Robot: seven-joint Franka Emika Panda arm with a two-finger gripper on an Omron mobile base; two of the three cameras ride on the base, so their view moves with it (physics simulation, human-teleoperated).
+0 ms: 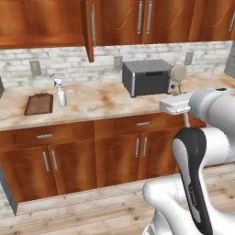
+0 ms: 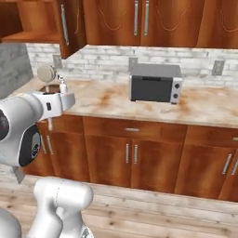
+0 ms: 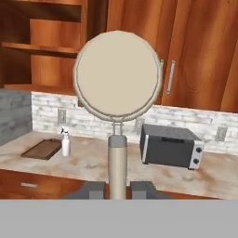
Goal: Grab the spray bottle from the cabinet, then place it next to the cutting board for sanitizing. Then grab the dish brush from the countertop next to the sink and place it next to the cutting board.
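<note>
Jaws are pinched on the thin handle of the dish brush — the round cream head stands upright above the fingertips in the hand view. In the left base view the brush is seen held up in the air at the end of the white arm, in front of the worktop and near the toaster oven, not resting on anything.

The spray bottle is stood upright on the worktop just beside the right long edge of the cutting board — close, whether touching cannot be told. So the first half of the task is judged done. The cabinet above is left open, its door swung out, shelf bare where seen.

The second half is judged partly done: the brush is grabbed and lifted, but is well apart from the board. Left to do: the brush carried across to the left end of the worktop, set down next to the board, and released. The sink is not identified in these views.
</note>
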